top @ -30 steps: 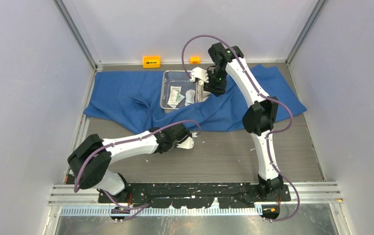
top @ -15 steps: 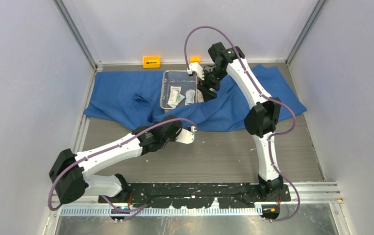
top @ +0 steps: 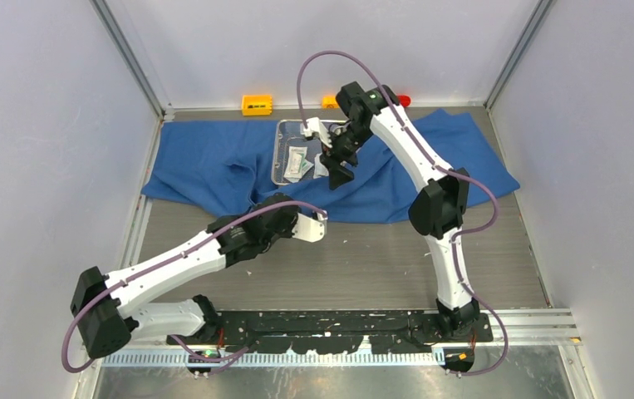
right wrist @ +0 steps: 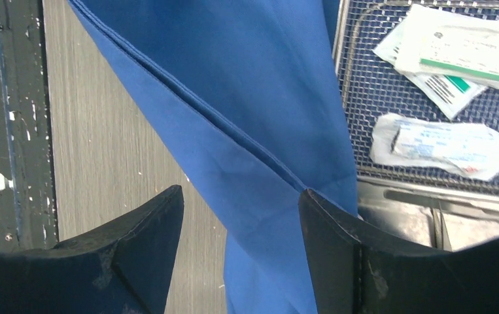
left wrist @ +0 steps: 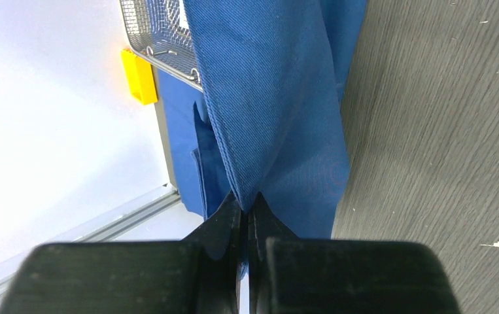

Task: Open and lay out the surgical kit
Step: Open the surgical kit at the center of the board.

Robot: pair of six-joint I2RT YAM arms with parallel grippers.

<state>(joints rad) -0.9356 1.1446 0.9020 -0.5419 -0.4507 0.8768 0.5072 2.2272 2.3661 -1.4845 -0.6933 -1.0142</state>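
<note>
The blue cloth [top: 205, 162] lies over the far side of the desk [top: 363, 258]; the left pincer [left wrist: 246, 204] is pinching its near edge; the right pincer [right wrist: 240, 195] is spread wide above it, by the mesh tray [right wrist: 367, 82] with little packets [right wrist: 462, 55] inside.

Near-right surface [top: 496, 266] bare, free to pass. Cloth [top: 205, 166] covers far half; tray [top: 292, 133] mid-far under right arm [top: 405, 143]. Left arm [top: 180, 262] crosses near-left. Blocks [top: 256, 104] along far edge.
</note>
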